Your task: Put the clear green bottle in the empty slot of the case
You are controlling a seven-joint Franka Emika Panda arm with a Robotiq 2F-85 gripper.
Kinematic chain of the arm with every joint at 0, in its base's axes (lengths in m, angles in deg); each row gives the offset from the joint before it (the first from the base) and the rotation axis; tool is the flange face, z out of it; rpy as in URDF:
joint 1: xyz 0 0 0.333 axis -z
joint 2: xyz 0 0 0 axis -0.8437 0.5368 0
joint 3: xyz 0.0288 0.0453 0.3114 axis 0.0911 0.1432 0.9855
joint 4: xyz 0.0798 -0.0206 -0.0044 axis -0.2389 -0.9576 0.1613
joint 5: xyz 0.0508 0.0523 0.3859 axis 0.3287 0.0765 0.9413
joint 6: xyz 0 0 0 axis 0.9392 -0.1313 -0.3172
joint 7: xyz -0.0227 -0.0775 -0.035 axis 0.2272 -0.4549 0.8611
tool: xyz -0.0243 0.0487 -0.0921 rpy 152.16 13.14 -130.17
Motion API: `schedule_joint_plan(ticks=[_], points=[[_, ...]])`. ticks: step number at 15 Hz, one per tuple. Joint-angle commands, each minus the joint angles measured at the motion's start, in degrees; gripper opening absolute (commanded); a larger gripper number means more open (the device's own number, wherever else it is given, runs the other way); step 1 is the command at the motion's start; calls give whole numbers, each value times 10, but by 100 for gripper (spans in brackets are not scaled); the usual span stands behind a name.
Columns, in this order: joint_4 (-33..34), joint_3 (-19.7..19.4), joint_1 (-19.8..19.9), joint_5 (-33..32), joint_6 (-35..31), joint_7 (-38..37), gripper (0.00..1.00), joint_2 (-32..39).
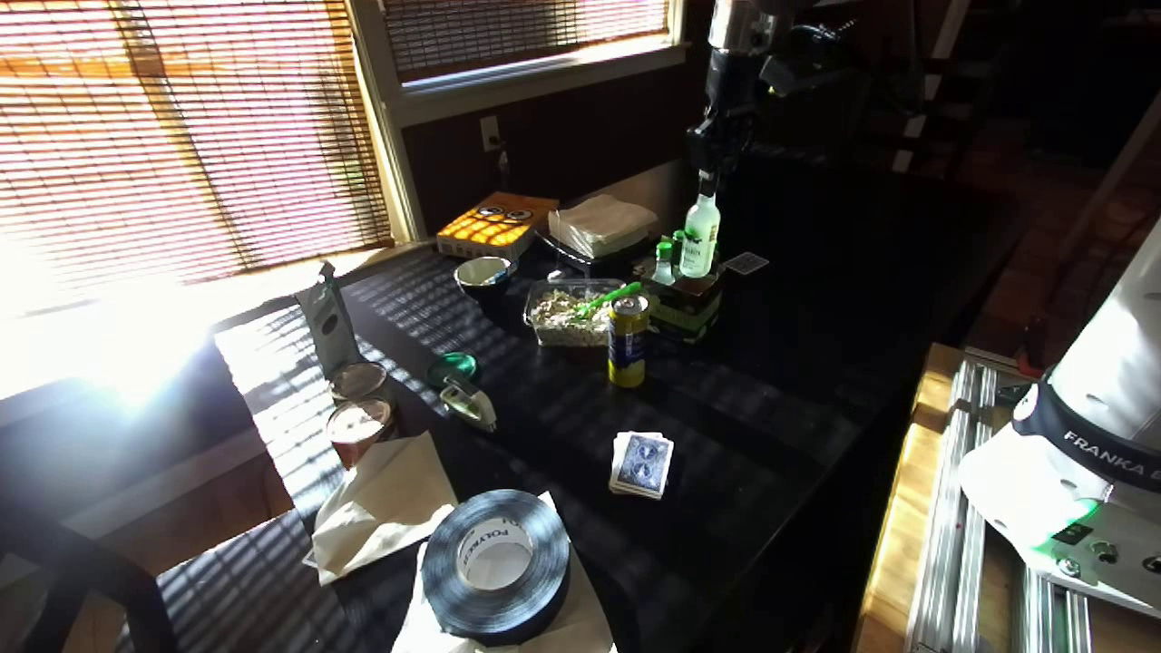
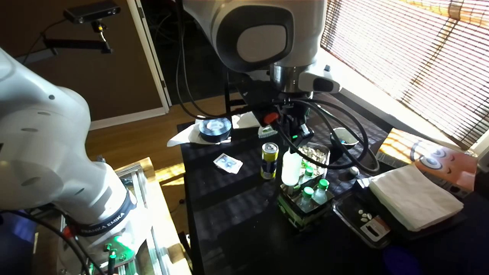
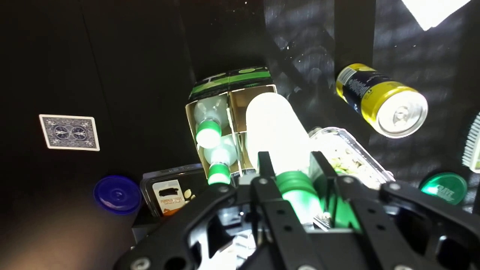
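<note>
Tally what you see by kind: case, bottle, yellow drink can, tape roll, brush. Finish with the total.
1 case
4 bottles: the clear green bottle in the claw, three green-capped bottles in the case
1 yellow drink can
1 tape roll
1 brush
Total: 8

Arm: FRANKA EMIKA; tape: POLYKEN; tray label: PUMPKIN SEEDS

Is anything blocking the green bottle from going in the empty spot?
Nothing that I can see. The gripper holds the clear green bottle above the case. Green-capped bottles stand beside the empty slot, not in it, though the held bottle partly hides it in the wrist view.
</note>
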Motion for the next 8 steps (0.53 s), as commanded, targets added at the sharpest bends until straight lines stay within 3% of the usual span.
schedule_joint_plan(ticks=[1,8], points=[[-4,0,10,-19,-29,-20,7,11],[-2,-1,12,-16,-45,-18,7,38]])
